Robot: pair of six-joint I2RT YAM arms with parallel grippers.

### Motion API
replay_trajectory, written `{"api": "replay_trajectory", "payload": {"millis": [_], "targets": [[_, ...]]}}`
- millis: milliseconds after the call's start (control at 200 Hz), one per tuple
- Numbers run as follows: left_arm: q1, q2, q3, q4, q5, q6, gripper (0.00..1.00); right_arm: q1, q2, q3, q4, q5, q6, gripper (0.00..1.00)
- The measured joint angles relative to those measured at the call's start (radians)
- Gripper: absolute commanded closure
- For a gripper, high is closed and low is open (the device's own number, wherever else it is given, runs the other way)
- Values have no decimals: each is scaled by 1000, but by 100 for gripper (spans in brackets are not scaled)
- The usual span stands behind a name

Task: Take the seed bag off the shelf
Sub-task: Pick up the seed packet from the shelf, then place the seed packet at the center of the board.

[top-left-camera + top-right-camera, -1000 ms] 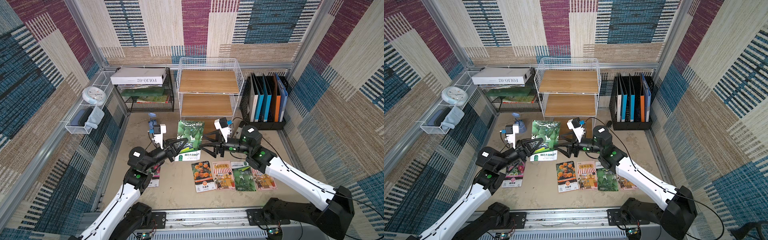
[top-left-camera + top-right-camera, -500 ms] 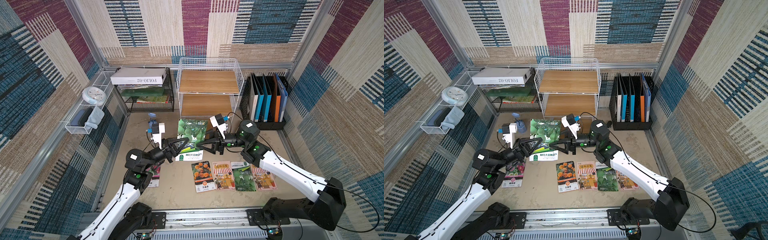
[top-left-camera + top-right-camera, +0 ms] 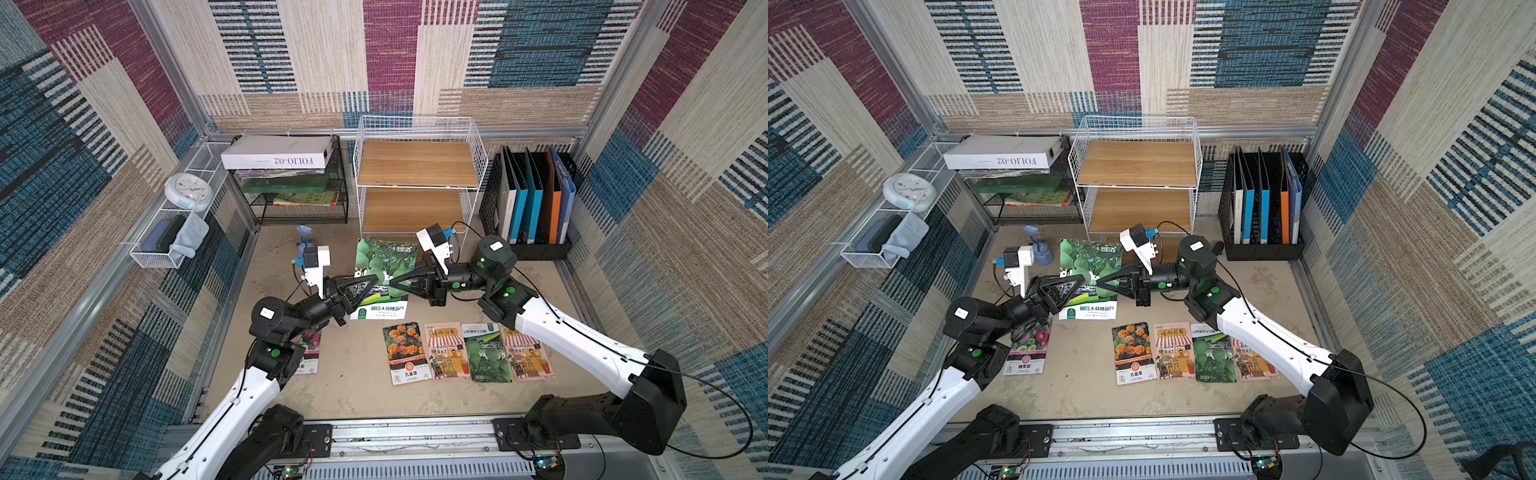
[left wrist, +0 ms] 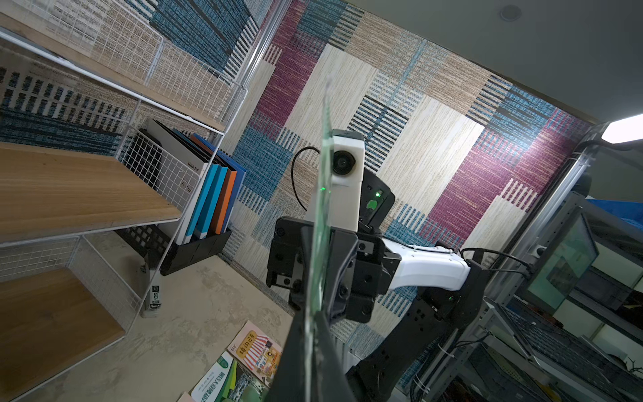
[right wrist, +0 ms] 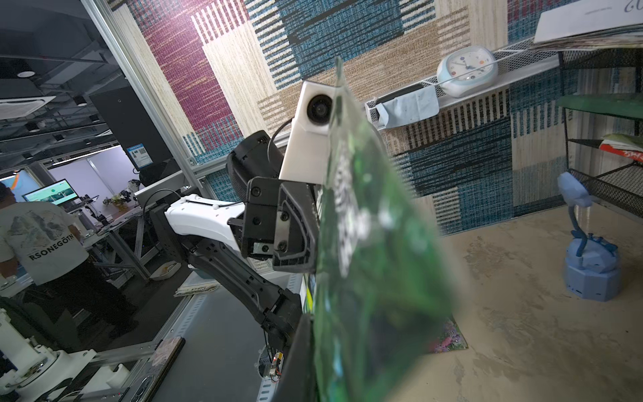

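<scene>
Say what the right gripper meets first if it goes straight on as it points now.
The right gripper would likely meet the left gripper first: both are shut on the large glossy green seed bag from opposite edges, tips facing.

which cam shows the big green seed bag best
A top view: the big green seed bag shows its printed face in both top views. Left wrist sees only its edge; right wrist, a close blur.
</scene>
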Motion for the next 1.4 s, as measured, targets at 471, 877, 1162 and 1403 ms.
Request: {"api": "replay_trajectory", "payload": {"millis": [471, 877, 1162, 1403], "targets": [[-1, -211, 58, -572, -445, 209, 1, 1, 93, 31, -98, 132, -17, 100], [0, -246, 140, -851, -740, 279, 1, 76, 423, 11, -122, 185, 90, 100], [-1, -207, 203, -942, -716, 290, 1, 133, 576, -32, -16, 228, 208, 100], [-1, -180, 227, -978, -686, 290, 0, 169, 697, -61, 99, 261, 328, 100]]}}
